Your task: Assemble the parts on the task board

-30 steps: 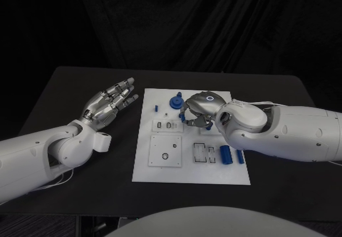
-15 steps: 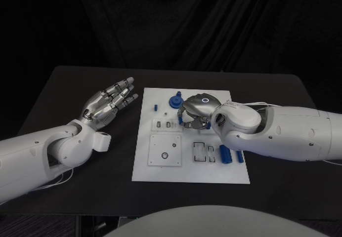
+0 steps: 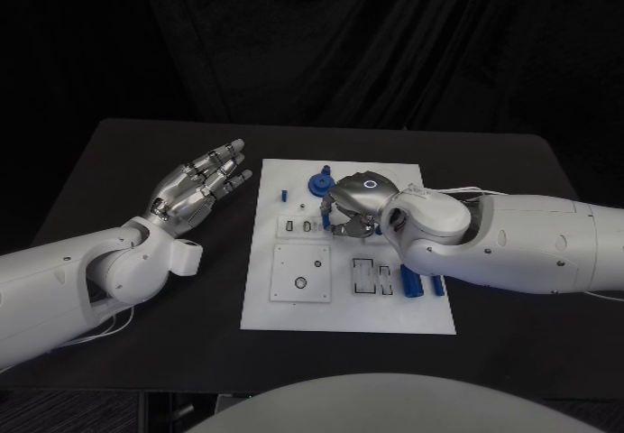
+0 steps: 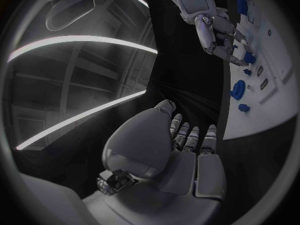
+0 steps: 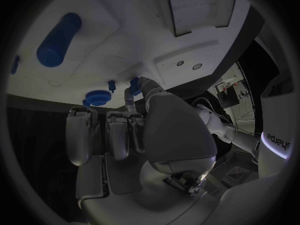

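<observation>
Right hand (image 3: 349,209): over the board (image 3: 349,316), seems to pinch a small blue part (image 5: 135,85).
Left hand (image 3: 197,188): released, off the board.
Risk: the part may tilt and slip.

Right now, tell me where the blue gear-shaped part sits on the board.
In the head view the blue gear-shaped part stands near the far edge of the task board, just left of the right hand.

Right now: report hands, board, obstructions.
Left hand open, off the task board. Right hand over the board, grip unclear. Blue cylinder lies loose. Nothing blocking.
</observation>
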Available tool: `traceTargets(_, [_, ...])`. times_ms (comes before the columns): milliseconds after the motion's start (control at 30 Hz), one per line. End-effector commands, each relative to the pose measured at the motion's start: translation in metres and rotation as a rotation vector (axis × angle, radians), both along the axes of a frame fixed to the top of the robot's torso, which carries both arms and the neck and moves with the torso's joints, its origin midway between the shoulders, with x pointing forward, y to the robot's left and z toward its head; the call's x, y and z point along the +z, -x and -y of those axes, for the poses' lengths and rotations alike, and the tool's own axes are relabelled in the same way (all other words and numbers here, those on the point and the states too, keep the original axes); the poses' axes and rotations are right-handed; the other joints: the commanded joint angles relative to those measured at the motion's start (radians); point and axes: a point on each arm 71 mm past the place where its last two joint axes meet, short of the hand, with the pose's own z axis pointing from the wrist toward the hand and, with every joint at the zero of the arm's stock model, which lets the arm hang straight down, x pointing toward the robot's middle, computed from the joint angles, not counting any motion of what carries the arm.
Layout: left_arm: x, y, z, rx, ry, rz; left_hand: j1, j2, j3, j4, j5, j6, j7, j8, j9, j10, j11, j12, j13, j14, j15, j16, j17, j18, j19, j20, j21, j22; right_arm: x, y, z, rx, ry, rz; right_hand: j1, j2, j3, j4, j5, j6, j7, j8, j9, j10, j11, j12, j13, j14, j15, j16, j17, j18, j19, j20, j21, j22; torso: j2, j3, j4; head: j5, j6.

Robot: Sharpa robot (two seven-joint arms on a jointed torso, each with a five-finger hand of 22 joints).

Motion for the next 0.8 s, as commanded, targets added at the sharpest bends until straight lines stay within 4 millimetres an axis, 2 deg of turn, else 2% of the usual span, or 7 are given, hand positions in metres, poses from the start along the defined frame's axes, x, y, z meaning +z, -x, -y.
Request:
traceTargets(33, [0.0008, 0.0010, 0.0022, -0.013, 0.015, 0.007, -0.001, -0.012, 0.004, 0.002, -0.004, -0.004, -0.001, -0.005, 0.000, -0.004, 0.002, 0.006, 0.000, -0.001, 0.005, 0.004, 0.002, 0.012, -0.002, 0.007, 0.003, 0.001, -0.0032, 0.0005, -0.0003, -0.006, 0.021, -0.007, -0.007, 0.002, 0.000, -0.003, -0.007, -0.005, -0.008, -0.011, 0.019, 0.104, 0.002, 0.003, 0.263, 0.106, -0.001, 0.003, 0.263, 0.004, 0.050, -0.002, -0.001, 0.227, 0.000, -0.0001, 0.0001, -0.001, 0.000])
traceTargets(367, [0.0007, 0.0007, 0.0022, -0.013, 0.015, 0.007, -0.003, -0.013, 0.005, 0.002, -0.004, -0.005, -0.001, -0.005, 0.000, -0.005, 0.002, 0.008, 0.000, -0.001, 0.005, 0.003, 0.002, 0.012, -0.002, 0.007, 0.003, 0.001, -0.0062, 0.0012, -0.0020, -0.004, 0.032, -0.019, -0.014, 0.000, 0.000, -0.006, -0.038, -0.025, -0.006, -0.024, 0.024, 0.104, 0.005, 0.003, 0.263, 0.106, 0.002, 0.003, 0.263, 0.007, 0.043, 0.001, -0.015, 0.222, 0.000, -0.0002, -0.0002, 0.000, 0.000])
traceTargets(800, [0.0001, 0.0001, 0.0022, -0.013, 0.015, 0.007, -0.003, -0.013, 0.005, 0.002, -0.004, -0.005, -0.001, -0.005, 0.000, -0.005, 0.002, 0.008, 0.000, -0.001, 0.005, 0.003, 0.002, 0.012, -0.002, 0.007, 0.003, 0.001, -0.0073, 0.0010, -0.0016, -0.010, 0.039, -0.023, -0.034, -0.011, -0.014, -0.009, -0.147, -0.074, 0.003, -0.061, 0.034, 0.104, 0.013, 0.003, 0.263, 0.106, 0.009, 0.003, 0.263, 0.009, 0.039, 0.008, -0.025, 0.219, 0.000, 0.0003, 0.0003, -0.003, 0.000])
